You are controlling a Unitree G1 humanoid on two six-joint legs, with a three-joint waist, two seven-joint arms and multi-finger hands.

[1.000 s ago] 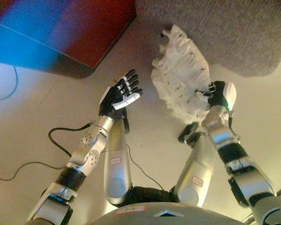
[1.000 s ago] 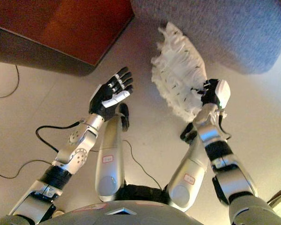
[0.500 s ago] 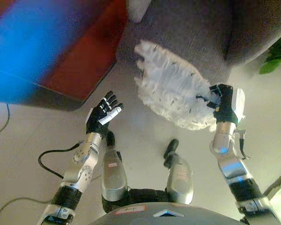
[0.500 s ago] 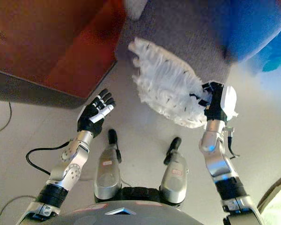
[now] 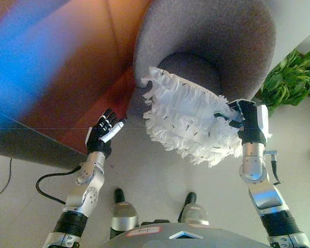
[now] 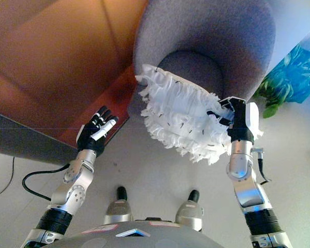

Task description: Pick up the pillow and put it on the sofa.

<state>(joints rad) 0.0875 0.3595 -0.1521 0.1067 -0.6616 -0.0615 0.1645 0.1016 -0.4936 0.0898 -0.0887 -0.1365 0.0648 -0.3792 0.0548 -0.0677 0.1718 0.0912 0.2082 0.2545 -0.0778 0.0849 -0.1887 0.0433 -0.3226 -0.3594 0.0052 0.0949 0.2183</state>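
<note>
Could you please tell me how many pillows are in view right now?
1. The white ruffled pillow is held up by the right hand in front of the grey sofa; the left hand is open, apart from it.

Head stereo pair, looking down close; both views share sofa front, floor.

Warm, fairly dim indoor light. The white ruffled fabric pillow is the brightest area, nearly washed out, its frills soft. The rounded grey upholstered sofa shades darker in its seat hollow. The pale floor shows gentle, diffuse shadows.
</note>
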